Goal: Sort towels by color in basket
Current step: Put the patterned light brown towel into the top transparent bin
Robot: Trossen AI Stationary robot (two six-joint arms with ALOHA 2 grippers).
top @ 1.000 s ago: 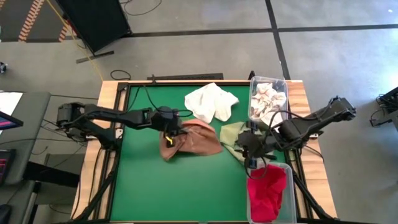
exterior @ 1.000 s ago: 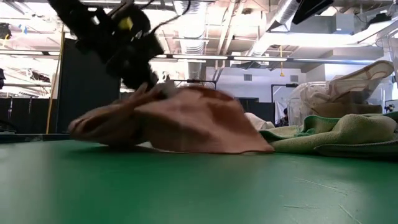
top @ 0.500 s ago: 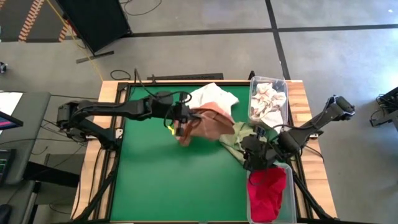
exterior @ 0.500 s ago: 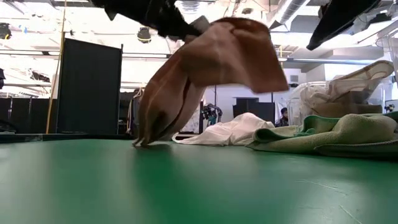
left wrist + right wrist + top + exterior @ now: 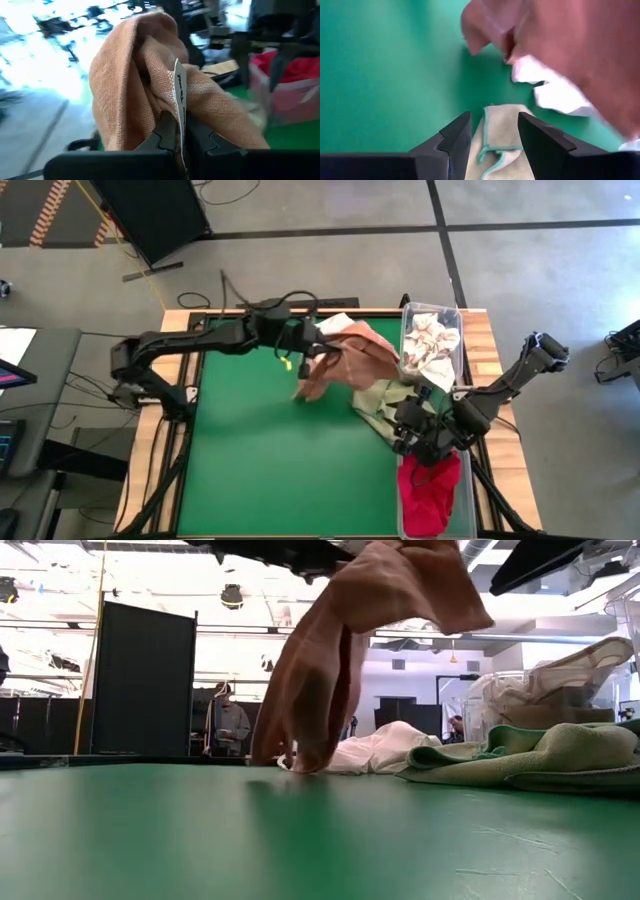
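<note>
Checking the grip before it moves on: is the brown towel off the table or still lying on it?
Mostly lifted: the left hand pinches the brown towel, its bottom hanging near the table.

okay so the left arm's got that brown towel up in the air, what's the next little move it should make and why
Probably carry it a bit farther toward the bins on the right. The left gripper is shut on the brown towel, lifted, with a lower corner near the green mat. The white-towel bin and red-towel bin hold other colours, so the destination is unclear. The right gripper hangs open over the pale green towel.
</note>
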